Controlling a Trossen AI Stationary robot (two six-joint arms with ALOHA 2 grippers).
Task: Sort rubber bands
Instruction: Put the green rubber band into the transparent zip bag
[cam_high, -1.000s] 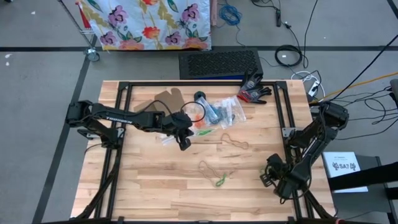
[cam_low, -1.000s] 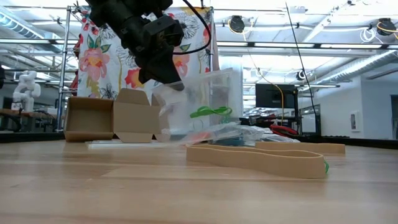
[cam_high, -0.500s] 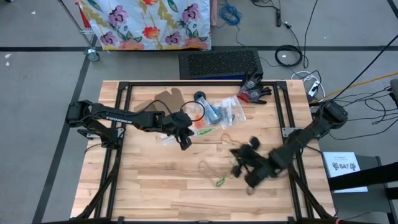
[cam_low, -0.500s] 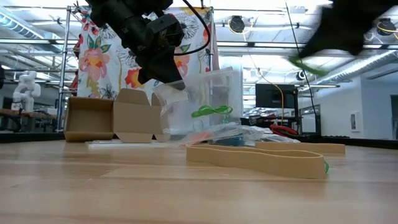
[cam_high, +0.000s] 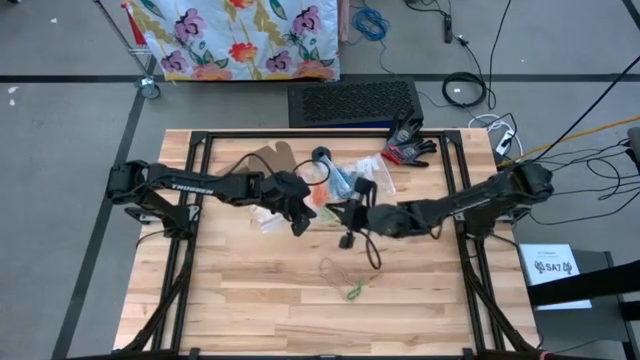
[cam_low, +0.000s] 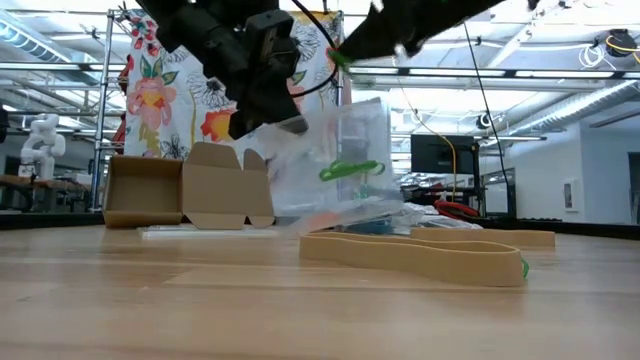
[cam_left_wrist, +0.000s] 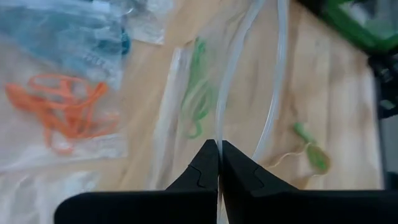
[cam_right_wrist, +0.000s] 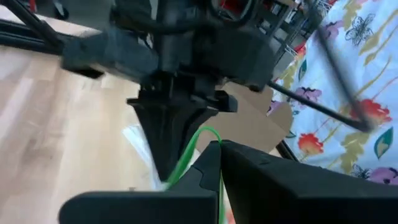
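My left gripper (cam_high: 298, 227) (cam_left_wrist: 217, 149) is over the table's middle, shut on a clear plastic bag (cam_low: 335, 165) with green rubber bands (cam_left_wrist: 198, 93) (cam_low: 350, 170) inside. My right gripper (cam_high: 338, 213) (cam_right_wrist: 219, 144) reaches in from the right, close above that bag and facing the left gripper. It is shut on a green rubber band (cam_right_wrist: 189, 152) and shows at the top of the low view (cam_low: 345, 48). Tan bands (cam_high: 338, 268) (cam_low: 420, 255) and a green one (cam_high: 353, 291) lie flat on the wood. Orange bands (cam_left_wrist: 62, 106) lie in another bag. My left gripper pinches the clear bag's upper edge (cam_left_wrist: 219, 127) between its two fingers, slanting down from above. The bag hangs tilted below them, and its lower end (cam_low: 335, 212) rests on the other bags. My right gripper pinches the green band (cam_right_wrist: 208, 134) between its fingers. The band loops out past them and trails down, clear of the table.
A pile of clear bags (cam_high: 362, 178) lies at the far middle, with an open cardboard box (cam_high: 262, 160) (cam_low: 180, 190) to its left. Black-and-red gloves (cam_high: 408, 142) lie near the far right edge. A black cable loop (cam_high: 372, 252) hangs under the right arm.
My right arm has swung from the table's near right corner up and across to the middle, carrying the green band, and now stands right by the left gripper and the bag. The held bag has tipped and shifted a little.
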